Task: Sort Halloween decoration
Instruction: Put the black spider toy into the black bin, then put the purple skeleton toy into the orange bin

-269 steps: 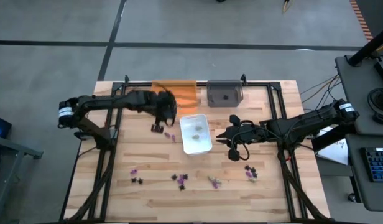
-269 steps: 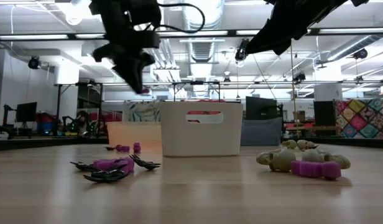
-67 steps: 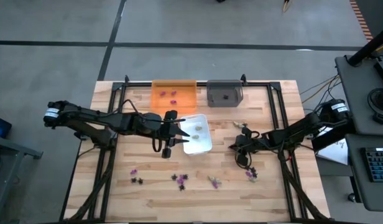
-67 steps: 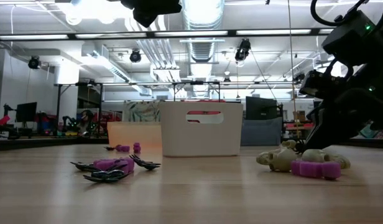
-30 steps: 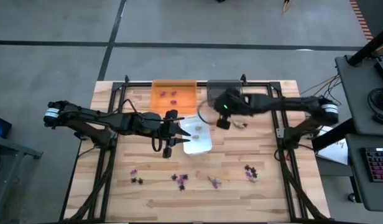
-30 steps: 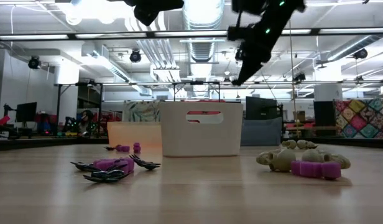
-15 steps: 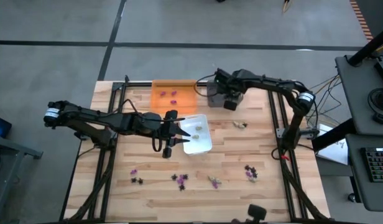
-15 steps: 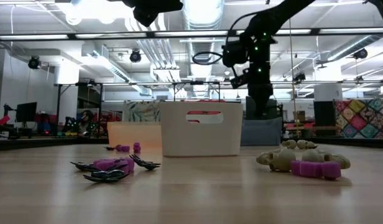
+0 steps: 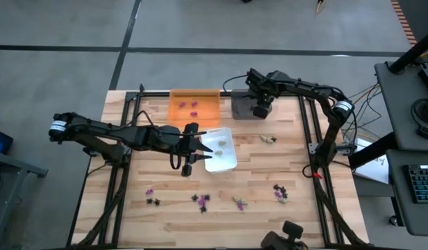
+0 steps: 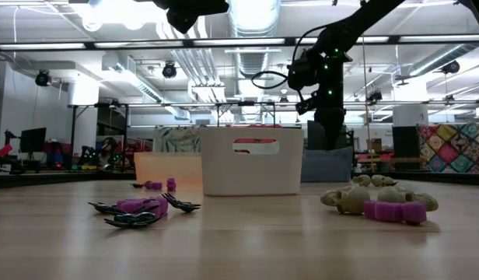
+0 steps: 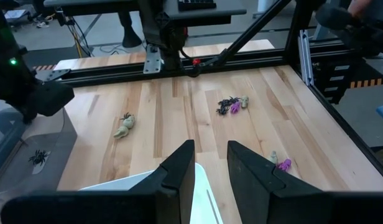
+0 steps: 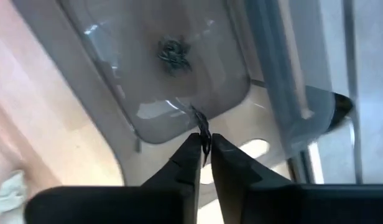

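Grey tray (image 9: 250, 105) at far edge of table: R gripper (image 9: 261, 109) sits above its right end. R wrist view shows the fingers (image 12: 190, 160) nearly together, pinching a thin black piece (image 12: 203, 132) at the tips, hanging over the tray; one black spider (image 12: 173, 51) already lies in the tray. Same spider shows in the L wrist view (image 11: 37, 156) through the tray wall.

L gripper (image 9: 190, 147) is at the left edge of the white tray (image 9: 225, 162), mid-table. L wrist view: fingers (image 11: 178, 171) part-open with a gap, nothing between them, white tray rim just below.

Where the pieces are:
- orange tray (image 9: 207, 108), beside grey tray: purple pieces (image 9: 188, 105) inside.
- white tray: pale beige pieces (image 9: 220, 143) inside.
- loose on wooden table (image 9: 297, 173): beige piece (image 9: 269, 139) right of white tray; near front edge a row w/ purple piece (image 9: 149, 191), black piece (image 9: 154, 201), purple+black cluster (image 9: 201, 201), beige/purple bit (image 9: 238, 202), purple+black cluster (image 9: 279, 192).

Low view: white tray centre, purple/black pieces (image 10: 138, 210) front left, beige skull-like pieces w/ purple one (image 10: 379, 202) front right; R arm's gripper (image 10: 326, 120) comes down behind the white tray.
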`<state>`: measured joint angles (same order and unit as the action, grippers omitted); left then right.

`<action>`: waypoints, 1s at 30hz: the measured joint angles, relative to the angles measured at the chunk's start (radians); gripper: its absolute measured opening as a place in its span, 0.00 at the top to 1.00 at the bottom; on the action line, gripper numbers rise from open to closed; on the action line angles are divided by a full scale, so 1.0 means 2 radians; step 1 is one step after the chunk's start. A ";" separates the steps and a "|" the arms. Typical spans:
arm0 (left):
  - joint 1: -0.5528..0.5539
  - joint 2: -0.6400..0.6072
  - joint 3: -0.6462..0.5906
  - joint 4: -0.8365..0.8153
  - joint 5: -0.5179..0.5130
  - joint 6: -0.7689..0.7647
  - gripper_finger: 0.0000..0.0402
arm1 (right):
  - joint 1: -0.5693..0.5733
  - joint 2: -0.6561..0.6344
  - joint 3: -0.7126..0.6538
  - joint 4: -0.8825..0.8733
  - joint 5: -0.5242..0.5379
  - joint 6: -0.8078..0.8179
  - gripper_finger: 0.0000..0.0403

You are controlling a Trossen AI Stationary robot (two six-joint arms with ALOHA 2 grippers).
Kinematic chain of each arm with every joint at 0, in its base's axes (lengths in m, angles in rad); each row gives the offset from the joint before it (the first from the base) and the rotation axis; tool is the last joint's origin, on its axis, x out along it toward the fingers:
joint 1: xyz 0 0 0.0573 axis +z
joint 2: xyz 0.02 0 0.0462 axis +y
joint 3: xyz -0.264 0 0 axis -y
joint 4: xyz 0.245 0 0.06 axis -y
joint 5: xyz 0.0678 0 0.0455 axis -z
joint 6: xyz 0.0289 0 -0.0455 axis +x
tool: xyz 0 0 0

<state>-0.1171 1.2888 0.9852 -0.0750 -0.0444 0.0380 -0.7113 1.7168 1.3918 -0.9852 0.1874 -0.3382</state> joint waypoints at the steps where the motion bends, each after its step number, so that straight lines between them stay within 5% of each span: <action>1: 0.000 0.000 0.000 0.000 0.000 0.000 0.81 | 0.000 0.000 0.000 0.001 -0.001 0.000 0.90; 11: 0.000 0.000 0.000 -0.007 0.000 -0.010 0.81 | 0.001 -0.003 0.000 0.003 -0.002 0.022 0.75; 23: 0.000 0.000 0.000 -0.079 0.000 -0.093 0.81 | 0.034 -0.060 0.000 0.000 -0.006 0.064 0.82; 30: -0.009 0.000 0.000 -0.182 0.001 -0.209 0.81 | 0.089 -0.116 -0.003 -0.001 -0.007 0.084 0.85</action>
<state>-0.1355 1.2888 0.9851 -0.4391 -0.0426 -0.3804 -0.5335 1.4841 1.3852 -0.9881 0.1740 -0.1703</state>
